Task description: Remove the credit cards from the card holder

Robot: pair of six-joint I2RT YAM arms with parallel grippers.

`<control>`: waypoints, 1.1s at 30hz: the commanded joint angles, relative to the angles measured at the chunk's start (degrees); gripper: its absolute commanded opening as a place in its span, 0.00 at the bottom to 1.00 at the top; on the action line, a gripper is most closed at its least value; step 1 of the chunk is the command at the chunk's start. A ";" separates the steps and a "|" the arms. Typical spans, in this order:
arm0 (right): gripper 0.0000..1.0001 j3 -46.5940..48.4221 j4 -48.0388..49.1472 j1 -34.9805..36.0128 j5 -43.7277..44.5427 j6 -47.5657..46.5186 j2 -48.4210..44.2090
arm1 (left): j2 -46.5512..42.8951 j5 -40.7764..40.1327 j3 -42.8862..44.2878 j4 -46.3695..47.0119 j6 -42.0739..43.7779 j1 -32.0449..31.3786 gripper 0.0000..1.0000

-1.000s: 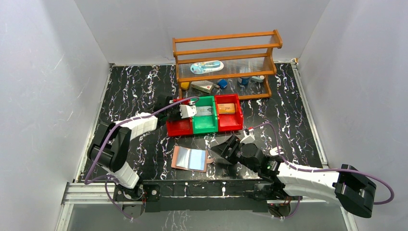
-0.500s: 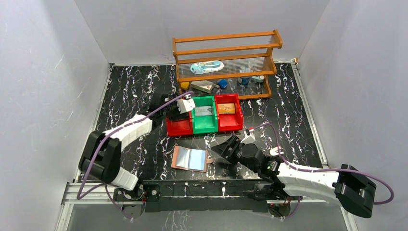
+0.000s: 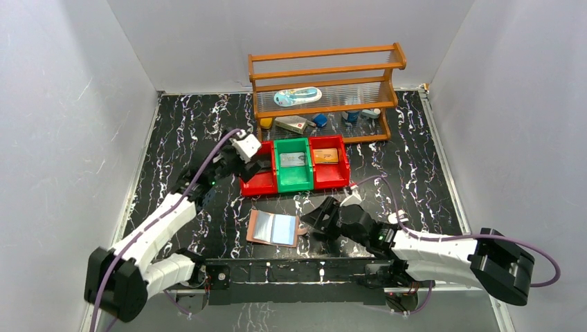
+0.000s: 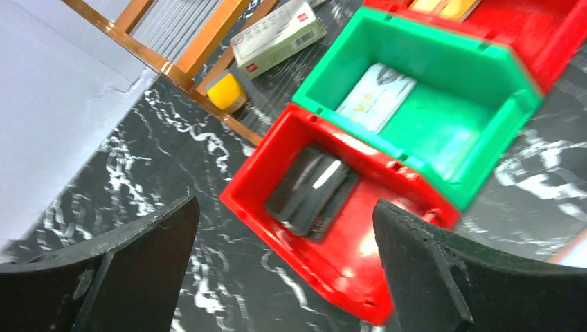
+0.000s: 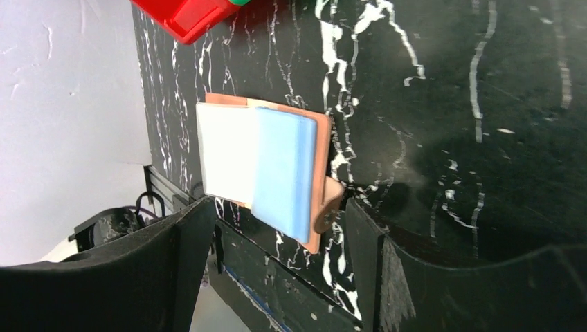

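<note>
Under the left gripper [image 4: 284, 211], whose jaws stand wide and empty, a black card [image 4: 311, 190] lies in the red bin [image 4: 332, 277]. Its long axis runs across the bin's width, skewed to the line between the fingers [image 4: 138, 270]. By my judgement the drop is done, so the good move is a straight lift, keeping both fingers off the bin's walls. Ahead of the right gripper [image 5: 277, 207], also spread and holding nothing, the wallet [image 5: 266, 166] lies open and flat on the table [image 5: 450, 104], ungripped. Its long axis runs sleeve to sleeve, across the gap between those jaws, with the snap tab [image 5: 329, 207] pointing toward one finger. Whether a card remains in the sleeves [image 5: 225, 149] I cannot tell; check before pinching.
</note>
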 commanded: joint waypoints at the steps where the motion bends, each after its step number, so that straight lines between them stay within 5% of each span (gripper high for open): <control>1: 0.76 7.67 -0.91 -0.03 -3.60 -4.58 3.69 | -9.98 4.11 -3.58 -1.74 -20.35 0.41 0.98; 6: 0.72 18.68 -11.27 1.62 -1.02 -7.45 10.93 | -16.69 -3.84 -5.80 -9.08 -38.51 0.37 0.98; 12: 0.74 31.77 -27.86 7.00 8.26 -7.40 21.96 | -18.37 1.80 -6.00 -17.61 -52.11 0.43 0.98; 20: 0.84 43.46 -40.46 10.24 13.14 -6.23 33.50 | -19.96 -5.07 -7.62 -24.96 -56.07 0.39 0.98; 33: 0.86 56.52 -52.66 12.02 15.37 -5.66 51.05 | -27.01 -8.18 -11.83 -25.83 -57.91 0.43 0.98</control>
